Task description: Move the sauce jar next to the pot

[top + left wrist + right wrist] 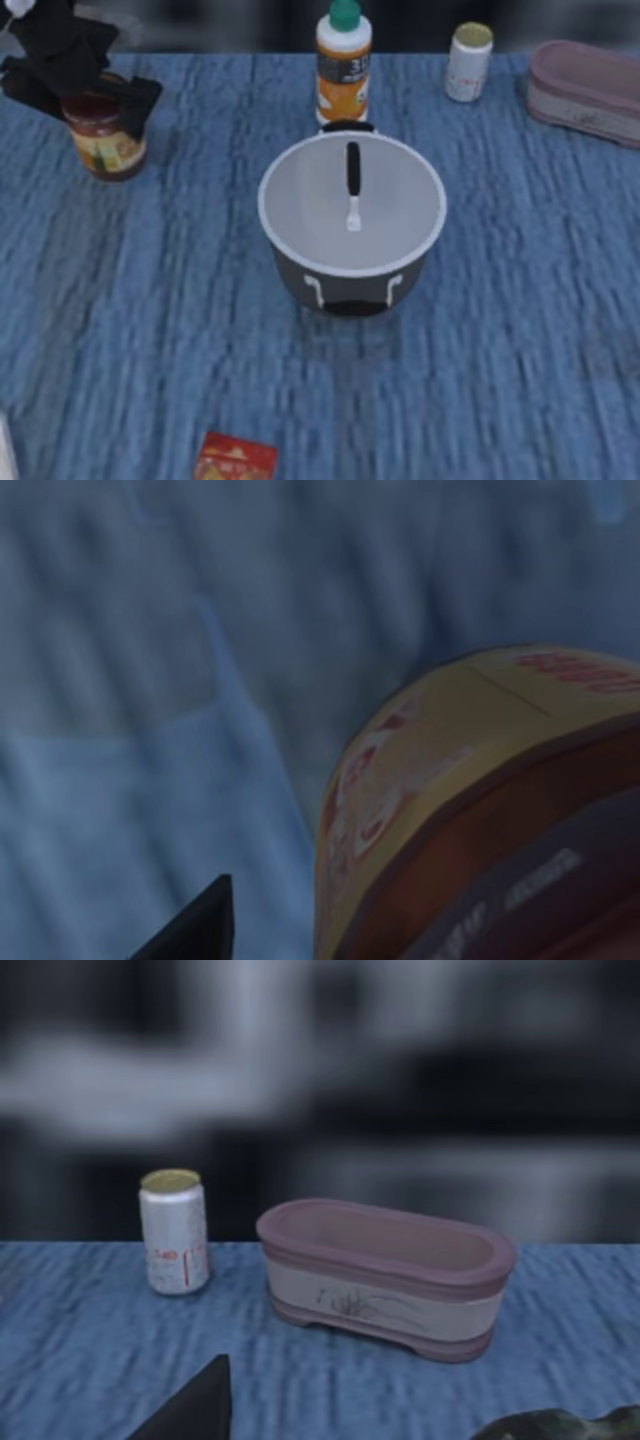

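Rendered tabletop sim with a kitchen-like setup: desk [520, 330] under blue woven cloth, carrying a lidded pot [352, 225], sauce jar [104, 135], condiment bottle [343, 65] and pink planter [385, 1275]. Background blurred and dark.

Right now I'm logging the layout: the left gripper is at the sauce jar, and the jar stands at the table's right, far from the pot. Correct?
Not quite. The top view shows the sauce jar at the table's left, not its right. The left gripper is indeed at it, far from the pot.

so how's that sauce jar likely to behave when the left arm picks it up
The sauce jar looks short and wide, so it probably won't tip easily. It seems full of dark sauce, likely heavy for its size. The round, smooth-looking sides could slip in the left gripper.
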`<state>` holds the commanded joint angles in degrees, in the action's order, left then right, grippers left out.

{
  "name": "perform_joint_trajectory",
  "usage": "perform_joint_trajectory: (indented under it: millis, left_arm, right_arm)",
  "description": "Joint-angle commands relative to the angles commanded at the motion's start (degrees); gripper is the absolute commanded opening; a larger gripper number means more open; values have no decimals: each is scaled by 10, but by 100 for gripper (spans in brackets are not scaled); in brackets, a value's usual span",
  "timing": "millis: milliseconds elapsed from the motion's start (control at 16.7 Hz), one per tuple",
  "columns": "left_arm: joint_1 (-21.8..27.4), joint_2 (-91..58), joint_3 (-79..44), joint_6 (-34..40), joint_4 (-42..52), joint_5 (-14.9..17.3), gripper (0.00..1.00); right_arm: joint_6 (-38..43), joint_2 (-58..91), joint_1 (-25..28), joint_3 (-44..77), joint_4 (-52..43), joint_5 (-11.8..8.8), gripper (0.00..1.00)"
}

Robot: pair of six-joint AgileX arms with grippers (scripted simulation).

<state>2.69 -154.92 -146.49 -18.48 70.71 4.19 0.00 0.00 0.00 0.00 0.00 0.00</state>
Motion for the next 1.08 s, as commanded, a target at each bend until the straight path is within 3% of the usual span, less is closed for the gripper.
perform_joint_trajectory:
  millis: [720,1080]
  left_arm:
    - [0,0,0,0,0,0,2]
    - [0,0,0,0,0,0,0]
  right_arm:
    - [0,0,0,0,0,0,100]
    - [0,0,0,0,0,0,100]
